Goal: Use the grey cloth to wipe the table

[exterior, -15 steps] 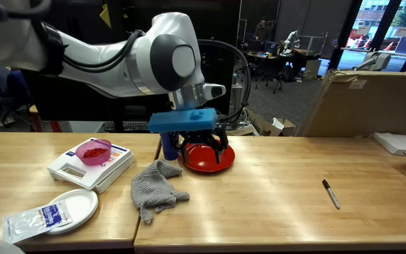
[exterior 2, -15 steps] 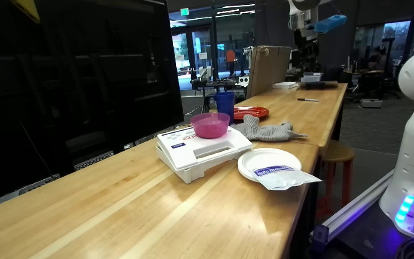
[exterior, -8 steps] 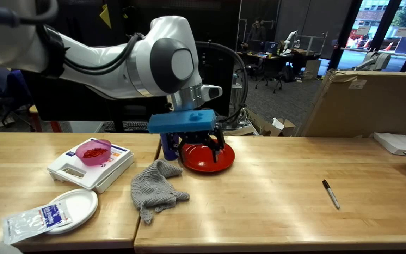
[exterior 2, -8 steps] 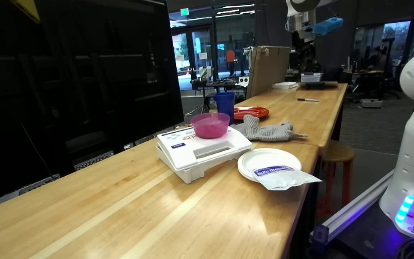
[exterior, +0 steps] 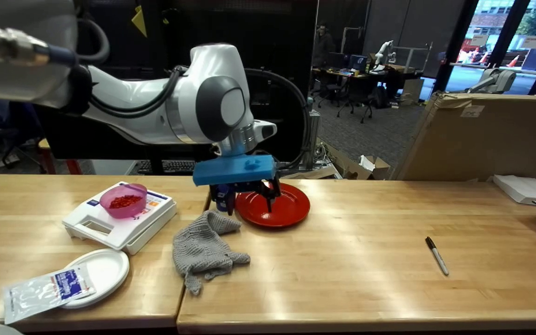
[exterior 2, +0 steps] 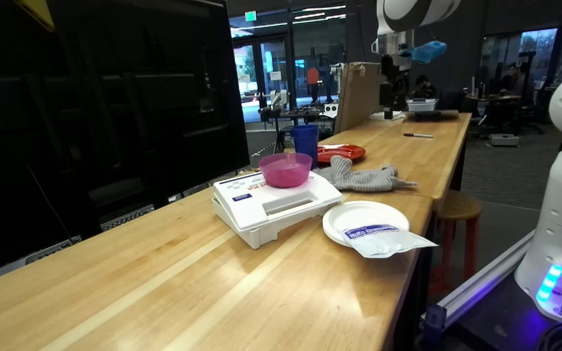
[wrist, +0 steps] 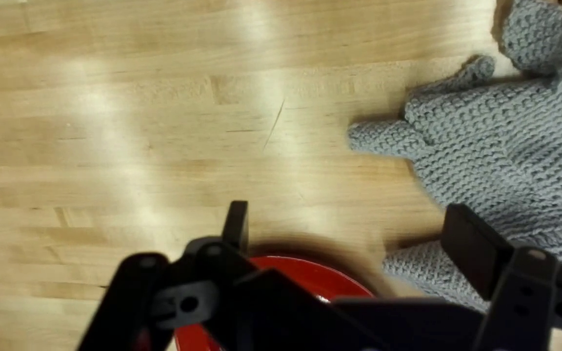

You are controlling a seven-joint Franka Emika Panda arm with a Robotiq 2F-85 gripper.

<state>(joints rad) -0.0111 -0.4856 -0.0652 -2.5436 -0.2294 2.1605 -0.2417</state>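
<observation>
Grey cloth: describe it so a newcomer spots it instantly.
On the long wooden table, find the seam between panels. The grey cloth lies crumpled across that seam, near the red plate. Its dull, knitted, folded fabric sets it apart from the glossy plate and the smooth white case.
</observation>
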